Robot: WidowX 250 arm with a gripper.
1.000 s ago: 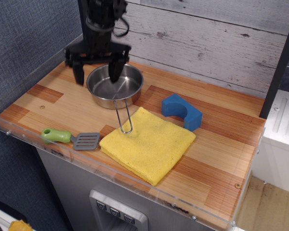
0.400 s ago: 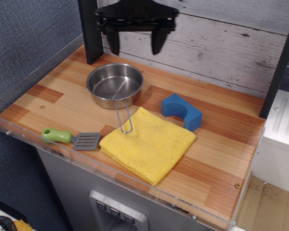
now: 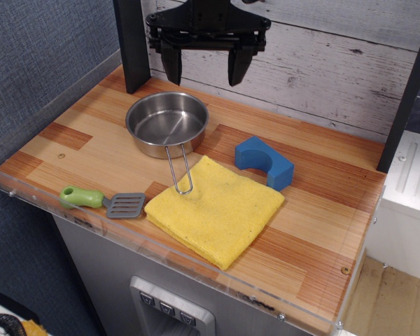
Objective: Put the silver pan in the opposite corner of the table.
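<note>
Sitting empty on the table (image 3: pixel 84 150), silver pan (image 3: pixel 166 124), gripper (image 3: pixel 205 71) spread wide above, holding nothing

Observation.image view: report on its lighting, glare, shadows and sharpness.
In the observation.image view the light is soft and even, with only faint shadows under the blue block and the yellow cloth. The silver pan shows mild bright reflections on its inner wall, and the acrylic rim of the table catches pale glare. Tabletop objects are sharp; the open gripper above looks dark and slightly soft.

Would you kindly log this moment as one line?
gripper: open, raised, empty | silver pan: on table, rear-left | handle tip over yellow cloth
</note>
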